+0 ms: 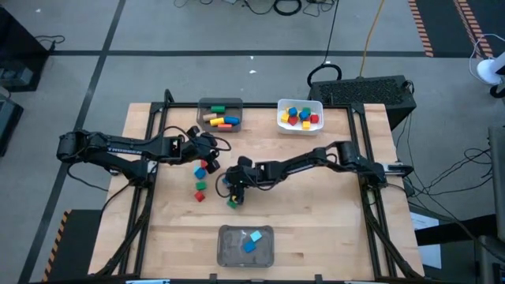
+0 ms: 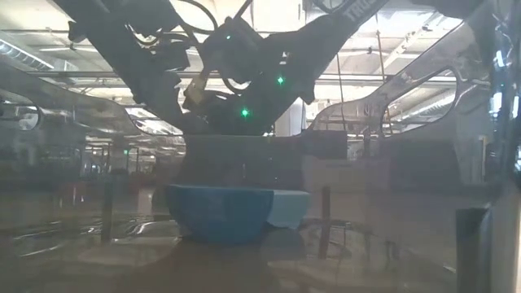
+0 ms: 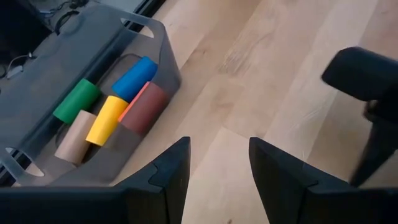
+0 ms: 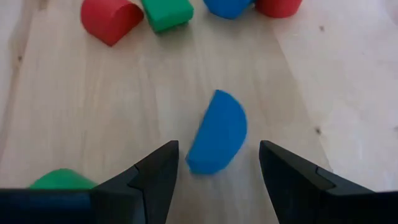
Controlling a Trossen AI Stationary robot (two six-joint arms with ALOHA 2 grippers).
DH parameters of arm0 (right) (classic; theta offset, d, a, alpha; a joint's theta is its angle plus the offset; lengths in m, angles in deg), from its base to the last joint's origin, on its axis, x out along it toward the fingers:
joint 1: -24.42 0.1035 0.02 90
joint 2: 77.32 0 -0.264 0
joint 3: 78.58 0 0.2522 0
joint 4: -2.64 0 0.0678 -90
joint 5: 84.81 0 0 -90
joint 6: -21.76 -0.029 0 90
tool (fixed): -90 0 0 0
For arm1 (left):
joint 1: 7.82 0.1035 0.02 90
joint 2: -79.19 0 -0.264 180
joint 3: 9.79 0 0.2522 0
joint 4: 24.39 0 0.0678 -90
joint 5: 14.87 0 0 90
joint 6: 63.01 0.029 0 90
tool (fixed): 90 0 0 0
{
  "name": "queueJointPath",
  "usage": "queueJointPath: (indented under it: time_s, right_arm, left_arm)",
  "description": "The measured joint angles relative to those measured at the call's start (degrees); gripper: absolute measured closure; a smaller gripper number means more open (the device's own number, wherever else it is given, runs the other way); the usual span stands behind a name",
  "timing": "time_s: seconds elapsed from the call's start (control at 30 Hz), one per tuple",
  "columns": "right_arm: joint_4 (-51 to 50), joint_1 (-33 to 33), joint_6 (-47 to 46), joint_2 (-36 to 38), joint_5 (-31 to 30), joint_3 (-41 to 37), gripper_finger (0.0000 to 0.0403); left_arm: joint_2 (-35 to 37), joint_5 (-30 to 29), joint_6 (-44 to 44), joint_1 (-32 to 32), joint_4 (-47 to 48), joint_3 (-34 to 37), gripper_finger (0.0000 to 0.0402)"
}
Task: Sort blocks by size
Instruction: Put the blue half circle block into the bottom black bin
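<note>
My right gripper [image 1: 231,188] [image 4: 219,148] is open, low over the middle of the table. A blue half-round block [image 4: 217,134] lies flat on the wood between and just ahead of its fingertips, untouched. Other loose blocks lie close by: red [image 4: 111,18], green [image 4: 165,14], blue [image 4: 227,6], and a green one [image 1: 233,203] toward the near edge. My left gripper [image 1: 210,148] [image 3: 219,149] hangs open above the table, close to the far grey bin [image 3: 93,74], with bare wood between its fingers.
The far grey bin [image 1: 220,114] holds long cylinders: green, blue, yellow, tan, red. A white bin [image 1: 300,116] of small cubes stands to its right. A grey bin [image 1: 246,246] at the near edge holds blue blocks. More loose blocks [image 1: 200,186] lie left of my right gripper.
</note>
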Motion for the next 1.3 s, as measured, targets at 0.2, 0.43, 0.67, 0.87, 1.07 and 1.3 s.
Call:
queueJointPath:
  time_s: [0.2, 0.43, 0.67, 0.87, 1.07, 1.3]
  right_arm:
    - [0.88, -0.96, 0.0, 0.04, 0.06, 0.0, 0.02]
    - [0.88, -1.8, 0.02, 0.04, 0.13, 0.0, 0.0225]
    - [0.94, -1.67, 1.09, 0.04, 0.35, 0.0, 0.0299]
    - [1.0, -1.69, 1.57, 0.09, 1.49, 0.0, 0.0352]
    - [-1.28, -0.88, 1.69, 1.18, 1.53, 0.0, 0.0355]
    - [-4.45, 2.16, 1.58, 6.05, 1.53, 0.02, 0.0354]
  left_arm:
    - [0.0, 0.13, 0.0, 0.0, -0.28, 0.0, 0.0235]
    - [0.0, 0.13, 0.02, 0.0, -0.41, 0.0, 0.0235]
    - [0.0, 0.13, 0.04, 0.0, -0.41, 0.0, 0.0235]
    - [0.0, 0.13, 0.04, 0.0, -0.4, 0.0, 0.0235]
    - [0.0, 0.13, 0.07, 0.0, -0.35, 0.0, 0.0235]
    - [0.0, 0.13, 0.04, 0.0, -0.21, 0.0, 0.0235]
